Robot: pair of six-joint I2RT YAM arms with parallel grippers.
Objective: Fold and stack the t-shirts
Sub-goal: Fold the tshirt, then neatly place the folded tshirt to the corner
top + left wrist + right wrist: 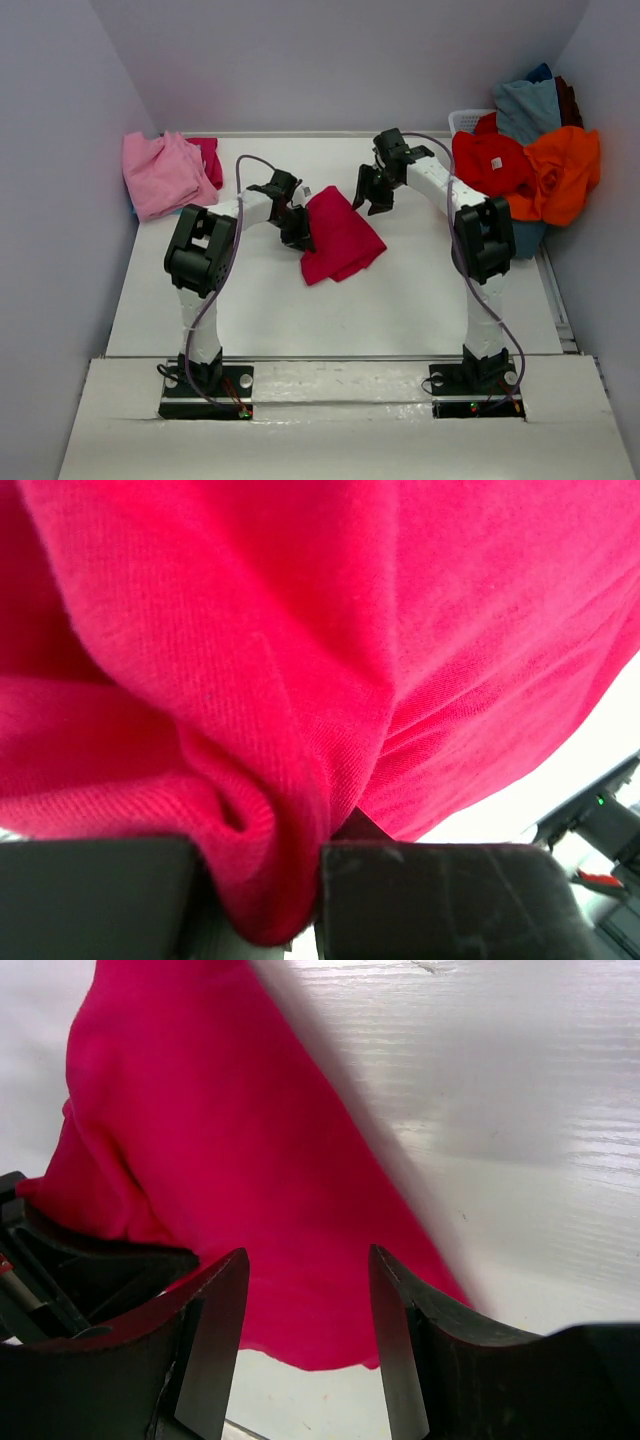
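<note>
From the left wrist I see almost nothing but the crimson t-shirt [330, 660]. It runs off the top, left and right edges, and its bunched fold covers the gap of the left pincer [255, 880], whose fingers [440, 900] are cut by the bottom edge. On the right wrist the right pincer [307, 1260] is cut off at the bottom too, and the cloth's right hem is smeared with blur. From above, the basket [463, 120] shows only a strip of rim under the heaped shirts [520, 160], which I cannot count. A red shirt [208, 157] lies half hidden behind the pink shirt [160, 172]
</note>
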